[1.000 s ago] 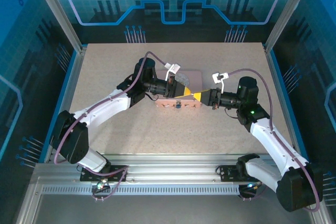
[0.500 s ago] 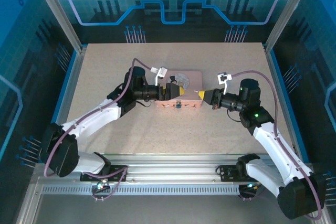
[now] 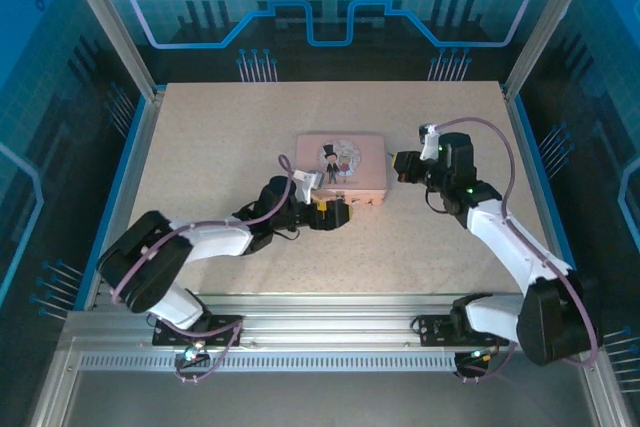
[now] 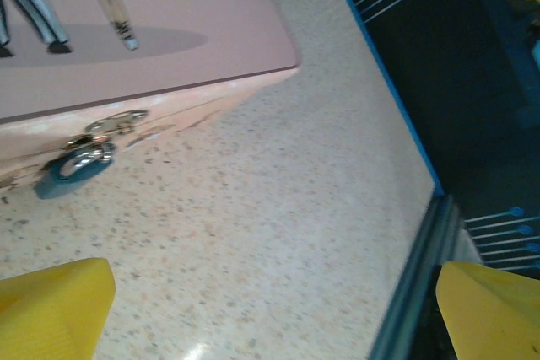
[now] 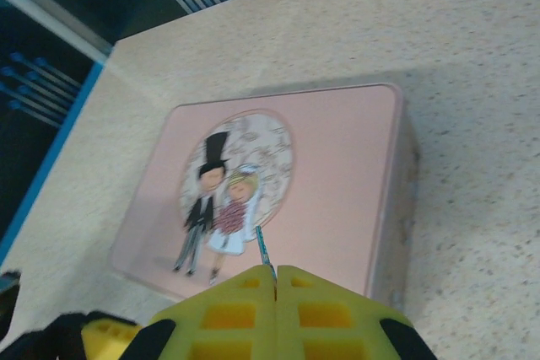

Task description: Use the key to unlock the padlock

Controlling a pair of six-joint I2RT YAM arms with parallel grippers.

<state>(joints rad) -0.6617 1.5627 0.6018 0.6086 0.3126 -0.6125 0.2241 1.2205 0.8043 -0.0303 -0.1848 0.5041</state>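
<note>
The padlock is tiny, with a bluish body and a shiny shackle. It hangs from the hasp on the front wall of the pink tin box. My left gripper is open, low over the table just in front of that wall, with nothing between its yellow fingers. It sits at the box's near edge in the top view. My right gripper is shut on the key, a thin blue blade poking out over the pictured lid. That gripper hovers by the box's right side.
The pink tin box sits mid-table on the speckled tabletop. Blue rails and a metal frame border the table on both sides. A dark gap beyond the table's right edge lies well away from my left gripper.
My left gripper drew back from over the box, dropped toward the table in front of it and opened. My right gripper pulled away to the right and rear, still shut on the key.
</note>
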